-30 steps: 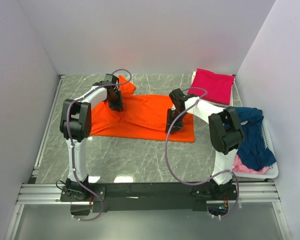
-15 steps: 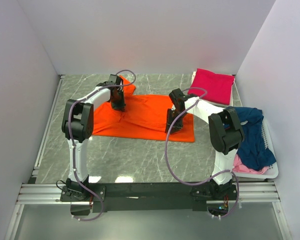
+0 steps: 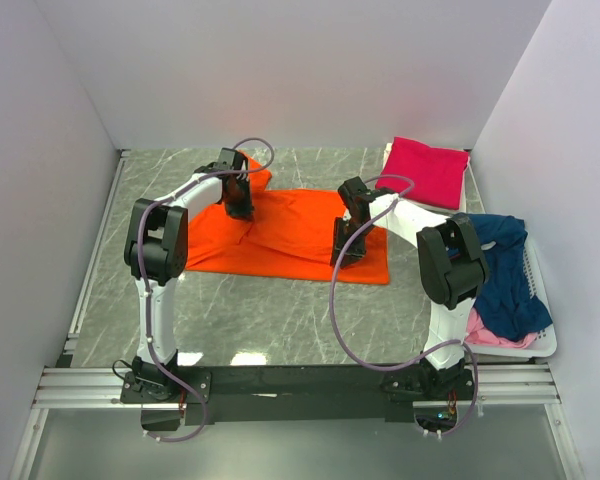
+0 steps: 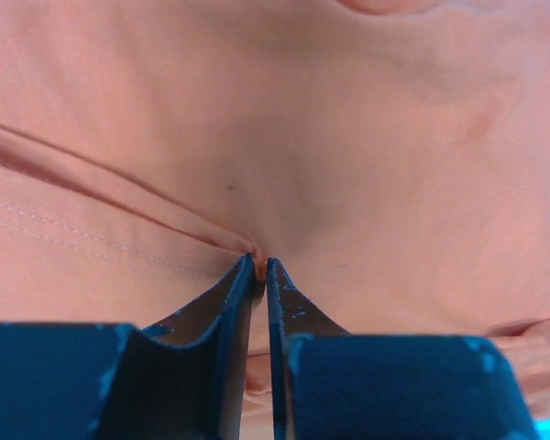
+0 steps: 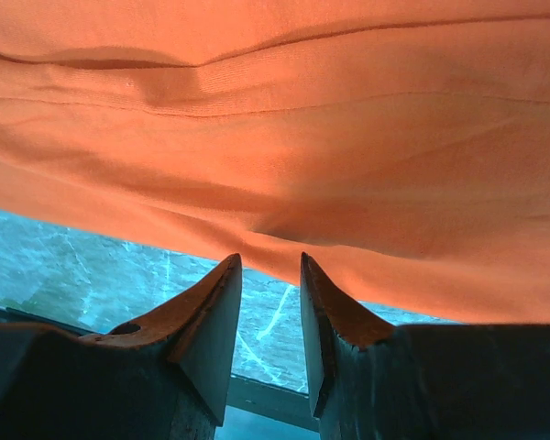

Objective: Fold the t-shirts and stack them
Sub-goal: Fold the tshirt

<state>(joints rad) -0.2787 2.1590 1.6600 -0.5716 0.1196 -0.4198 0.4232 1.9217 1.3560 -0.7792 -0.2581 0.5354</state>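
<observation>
**Nipping the orange tee on the left, straddling its near hem on the right**

Clamping the left gripper (image 4: 260,266) on a thin raised ridge of the orange t-shirt (image 3: 290,235), fingertips almost meeting with the crease nipped between them. Sitting amid flat cloth on every side of those jaws, with only a bit of shirt edge showing at the bottom right of the wrist view. Reaching forward from the left base, elbow raised, wrist tipped down onto the shirt's far-left corner by the sleeve.

Keeping the right gripper (image 5: 268,266) parted and grasping nothing, tips set right at the shirt's near hem, which slants across just ahead of them. Showing bare marble table (image 3: 280,310) between the fingers and behind them, toward the bases. Bending the right arm inward at the elbow, forearm stretched left, wrist pointing down at the shirt's near-right corner.

Leaving open table behind the orange shirt and left of it, up to the side wall. Lying well apart to the right of the right jaws: a folded magenta t-shirt (image 3: 425,170) farther back, and nearer in, a white basket (image 3: 545,345) holding a navy t-shirt (image 3: 505,270) draped over a pale pink t-shirt (image 3: 495,335).
</observation>
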